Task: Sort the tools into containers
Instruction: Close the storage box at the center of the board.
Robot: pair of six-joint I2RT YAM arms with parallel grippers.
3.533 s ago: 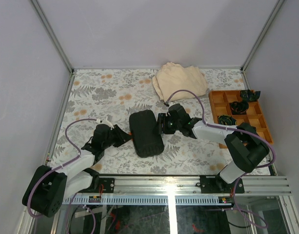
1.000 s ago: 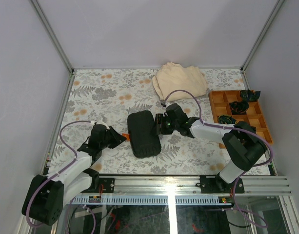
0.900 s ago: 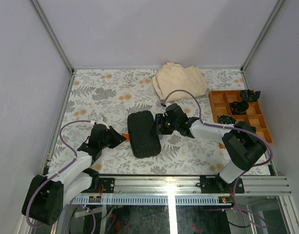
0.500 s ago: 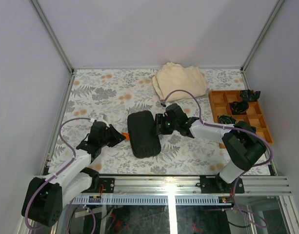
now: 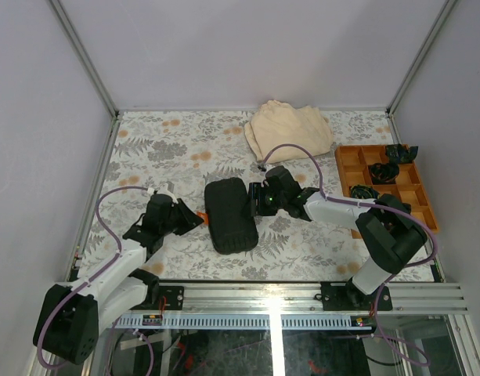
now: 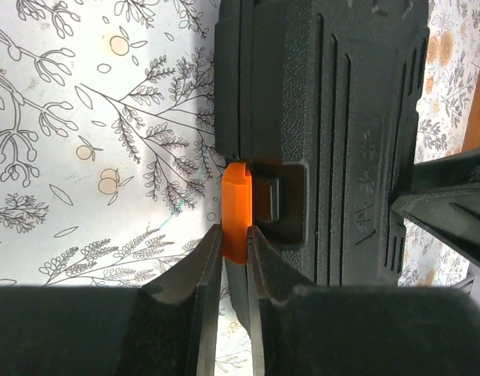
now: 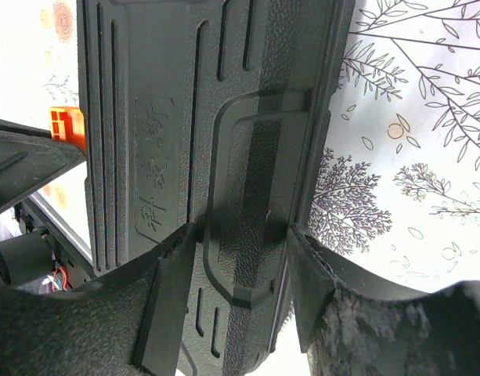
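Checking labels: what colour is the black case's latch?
Orange. The latch of the case shows best in the left wrist view, pinched by the left gripper.

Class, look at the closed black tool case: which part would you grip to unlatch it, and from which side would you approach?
Grip the orange latch on the case's left edge. It sticks out as a thin tab, so come in from the left and pinch its two flat faces, as the left gripper does.
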